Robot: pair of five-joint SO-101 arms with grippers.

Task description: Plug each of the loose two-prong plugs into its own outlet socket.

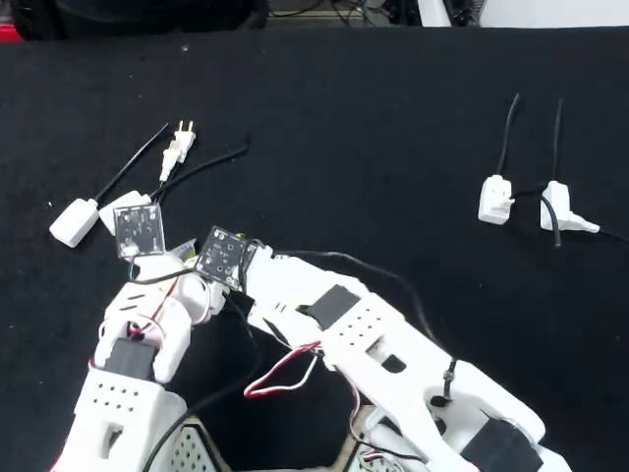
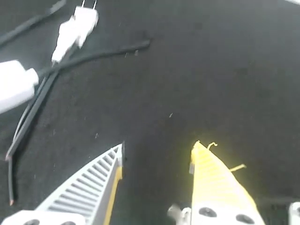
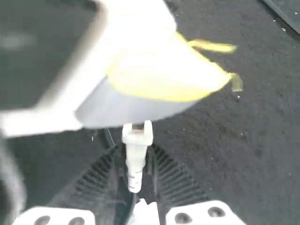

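Where your right gripper (image 3: 136, 151) sits, its dark ribbed fingers (image 3: 174, 180) are clamped on a small white plug (image 3: 134, 164), held lengthwise between them. Just ahead of that plug hangs the yellow finger (image 3: 164, 75) of your left gripper (image 2: 158, 146). The left gripper's jaws stand apart over the black mat (image 2: 225, 70), with nothing between them.

Ahead of the left gripper, off to its white-finger side, lies one loose two-prong plug (image 2: 75, 29), prongs pointing away and well apart from the fingertips. A white outlet socket (image 2: 13, 85) lies nearer on the same side, and a black cable (image 2: 93, 55) runs off from it.

Counting from above, you have at least two plugs: the loose one and the held one. One outlet socket lies at the left, with one white block (image 1: 120, 206) just beside it, partly under an arm's camera board. Two white cabled pieces (image 1: 496, 200) lie side by side at the far right; whether they are plugs or sockets you cannot tell.
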